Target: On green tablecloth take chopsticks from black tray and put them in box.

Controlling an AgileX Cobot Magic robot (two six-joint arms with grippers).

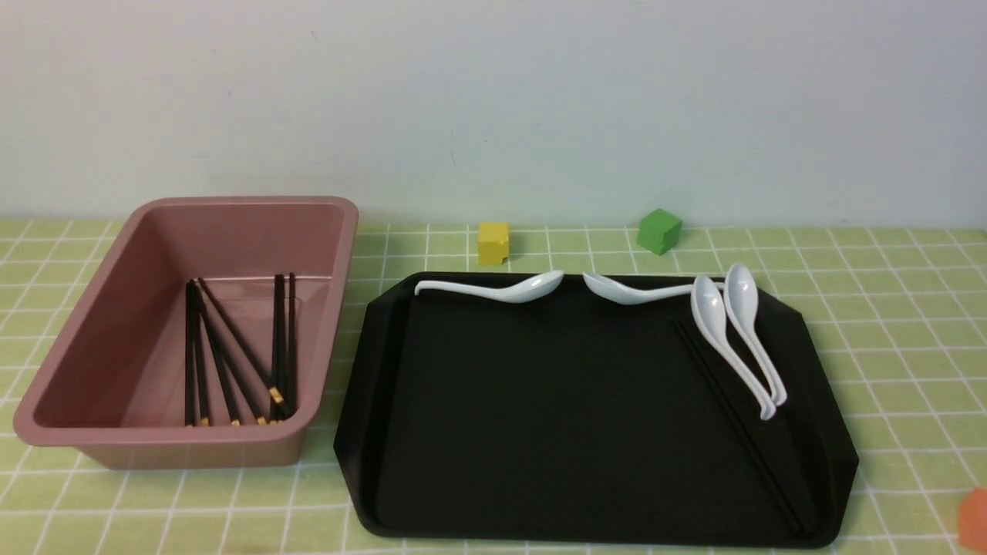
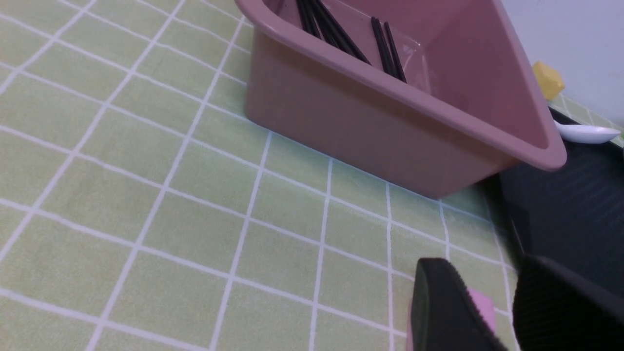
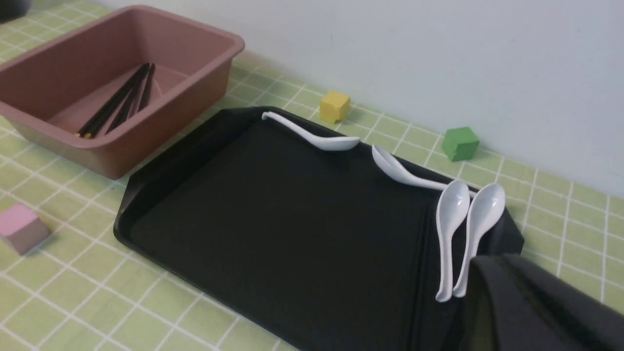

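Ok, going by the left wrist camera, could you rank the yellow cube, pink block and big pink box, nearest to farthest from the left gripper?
1. Pink block: just beyond the left gripper.
2. Pink box: left of the tray.
3. Yellow cube: behind the tray.

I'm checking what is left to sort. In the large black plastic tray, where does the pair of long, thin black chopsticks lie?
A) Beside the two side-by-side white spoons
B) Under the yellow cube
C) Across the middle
A: the chopsticks lie alongside the two white spoons, on the right side of the tray.
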